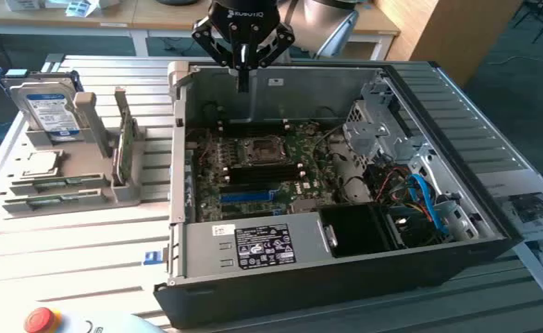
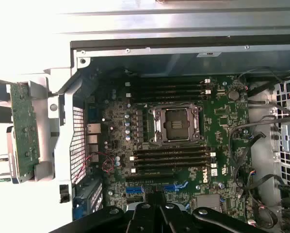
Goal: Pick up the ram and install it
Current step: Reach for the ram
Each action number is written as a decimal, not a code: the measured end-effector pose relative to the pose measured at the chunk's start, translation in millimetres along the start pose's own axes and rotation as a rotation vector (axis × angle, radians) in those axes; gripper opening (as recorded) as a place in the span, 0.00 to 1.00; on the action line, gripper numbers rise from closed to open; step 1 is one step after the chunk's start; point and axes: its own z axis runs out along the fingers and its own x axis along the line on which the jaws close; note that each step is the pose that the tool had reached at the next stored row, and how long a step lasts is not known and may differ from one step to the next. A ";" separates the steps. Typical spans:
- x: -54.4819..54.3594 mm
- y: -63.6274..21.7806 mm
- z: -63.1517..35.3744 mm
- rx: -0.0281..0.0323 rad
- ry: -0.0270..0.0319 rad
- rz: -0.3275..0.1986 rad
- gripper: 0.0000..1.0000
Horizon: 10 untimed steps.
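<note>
Pick-up step, not yet begun. The gripper (image 1: 243, 82) hangs over the far wall of the open computer case (image 1: 493, 229), fingers clenched together on nothing. The ram (image 1: 66, 183) lies flat in the grey holder (image 1: 123, 194), well apart at the exterior view's left. In my judgement, a grasp calls for parted fingers squared across its long edges.

The grey arm (image 1: 334, 19) comes in at the back of the scene, its wrist turned straight down. The black gripper (image 1: 243, 82) hangs vertical, its linkages spread wide at the top and narrowing towards the tips. Its fingers (image 1: 218, 47) are drawn together, no gap showing between them. From the wrist camera, the same black links meet in the middle.
</note>
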 end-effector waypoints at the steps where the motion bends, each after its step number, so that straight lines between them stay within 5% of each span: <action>1: 0.0 0.0 0.0 0.0000 0.0000 0.000 0.10; 10: 0.3 0.0 0.0 0.0000 0.0000 0.000 0.10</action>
